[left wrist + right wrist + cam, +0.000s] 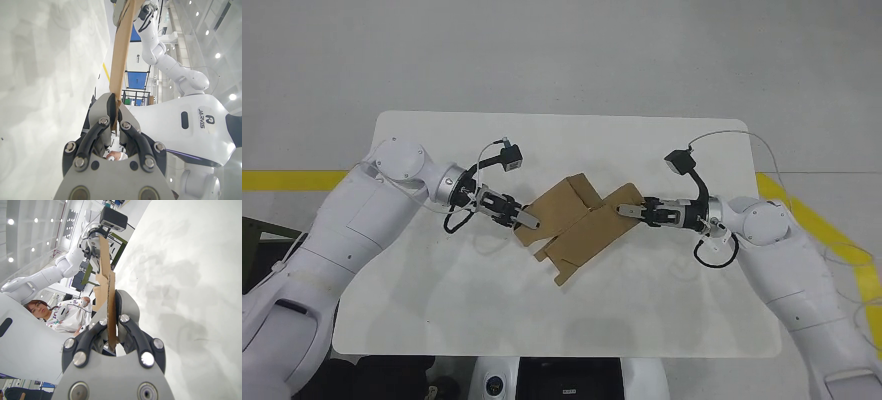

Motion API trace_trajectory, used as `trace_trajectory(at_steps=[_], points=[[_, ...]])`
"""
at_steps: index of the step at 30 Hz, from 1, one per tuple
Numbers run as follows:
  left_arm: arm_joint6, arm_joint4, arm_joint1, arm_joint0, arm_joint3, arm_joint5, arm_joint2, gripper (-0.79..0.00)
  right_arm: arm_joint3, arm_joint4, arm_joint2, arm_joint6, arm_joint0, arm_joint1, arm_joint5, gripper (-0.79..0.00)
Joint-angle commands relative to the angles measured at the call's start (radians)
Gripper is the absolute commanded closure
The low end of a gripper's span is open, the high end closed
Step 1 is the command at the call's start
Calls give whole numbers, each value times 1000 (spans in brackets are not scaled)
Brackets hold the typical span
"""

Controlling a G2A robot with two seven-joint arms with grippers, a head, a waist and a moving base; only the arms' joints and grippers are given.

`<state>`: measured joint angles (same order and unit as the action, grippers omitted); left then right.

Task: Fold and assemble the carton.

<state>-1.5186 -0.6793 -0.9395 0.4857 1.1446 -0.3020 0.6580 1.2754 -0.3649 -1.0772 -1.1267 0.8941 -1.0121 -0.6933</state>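
Observation:
A flat brown cardboard carton (pixel 577 225) is held above the middle of the white table (pixel 422 300), between the two arms. My left gripper (pixel 525 214) is shut on the carton's left edge; in the left wrist view the carton (pixel 121 55) runs edge-on away from the gripper (pixel 115 106). My right gripper (pixel 627 210) is shut on the carton's right flap; in the right wrist view the carton (pixel 110 298) passes between the fingers of the gripper (pixel 113 306). The carton's flaps are unfolded and it lies nearly flat.
The table's white surface (pixel 672 310) surrounds the carton on all sides. A yellow floor line (pixel 282 180) runs past both table ends. A thin cable (pixel 742 135) loops from the right arm's camera.

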Motion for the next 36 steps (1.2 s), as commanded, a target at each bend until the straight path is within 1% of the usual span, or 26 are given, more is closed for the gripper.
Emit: trace_trajectory(at_steps=[1,5,7,15,22,30,36], points=[[20,-7,-2,0,-13,-20,10,-785,-7,1,-7,7,0,2,-7,0],[92,-50,-6,17,-63,-88,44,-785,-13,5,-24,52,1,2,-15,0],[118,-61,-10,28,-69,-102,52,-785,-9,22,-30,82,1,2,-9,0],[233,-79,-19,79,-42,-94,83,-785,17,71,-34,178,2,-3,10,0],[243,-166,-25,114,-18,-64,126,-785,6,107,-39,235,3,-6,21,0],[225,-173,-23,137,14,-23,171,-785,-1,144,-51,274,16,-6,32,0],[236,-213,-26,158,47,-8,206,-785,9,154,-52,282,21,-7,38,0]])
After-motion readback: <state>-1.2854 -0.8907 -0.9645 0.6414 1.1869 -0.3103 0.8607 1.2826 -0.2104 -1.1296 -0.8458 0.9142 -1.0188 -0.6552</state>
